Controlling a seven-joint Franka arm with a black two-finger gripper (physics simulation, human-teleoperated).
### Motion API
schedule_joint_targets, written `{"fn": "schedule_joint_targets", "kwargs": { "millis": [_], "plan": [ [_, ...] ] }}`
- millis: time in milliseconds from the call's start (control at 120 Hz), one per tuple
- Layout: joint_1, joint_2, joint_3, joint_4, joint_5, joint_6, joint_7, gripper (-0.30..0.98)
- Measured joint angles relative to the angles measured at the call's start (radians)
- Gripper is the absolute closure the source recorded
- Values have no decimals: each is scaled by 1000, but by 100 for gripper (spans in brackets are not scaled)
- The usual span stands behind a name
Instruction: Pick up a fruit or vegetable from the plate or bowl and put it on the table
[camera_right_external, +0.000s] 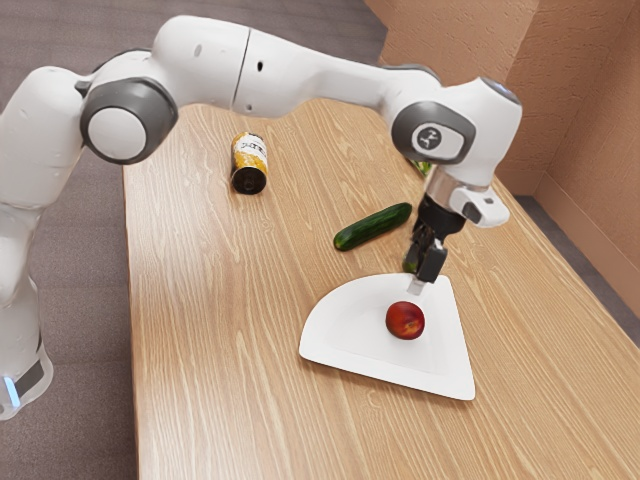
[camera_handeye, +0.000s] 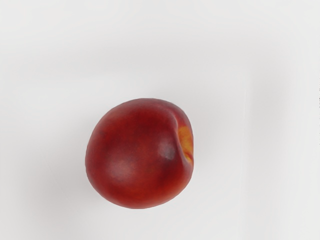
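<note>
Lined up for the pick, nothing lifted yet

From the exterior view's left, my jointed white-and-grey arm (camera_right_external: 290, 75) reaches across the pale wood-grain table (camera_right_external: 215, 350). Next comes a yellow-and-white labelled cylinder with a dark end (camera_right_external: 249, 163), well apart from the work. Then there's the white, shallow, wedge-shaped plate with a curved edge (camera_right_external: 340, 335), and just beyond it the long, dark green cucumber (camera_right_external: 372, 227), lying on the table.

The task's thing, as I judge it, is the round, glossy red fruit with a small yellow-orange patch (camera_right_external: 405, 320). It sits inside the plate. My black gripper (camera_right_external: 416, 286) hangs near it, pointing down; whether it is spread or pressed together I can't tell from here. Last, some green thing (camera_right_external: 422, 168) peeks out from behind the arm, too hidden to name.

I read this as the approach, before any grasp. Next I'd centre over the fruit, make sure the hand is spread, and lower around its sides. Being round, it may roll if I brush it off-centre. After that: lift past the rim and set it down gently on bare wood.
</note>
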Motion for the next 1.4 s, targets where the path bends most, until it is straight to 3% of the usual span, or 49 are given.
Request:
{"fn": "schedule_joint_targets", "kwargs": {
  "millis": [567,1400],
  "plan": [
    [-11,-21,-51,-95,9,65,-23,0],
    [9,-71,-3,-177,14,68,-14,0]
  ]
}}
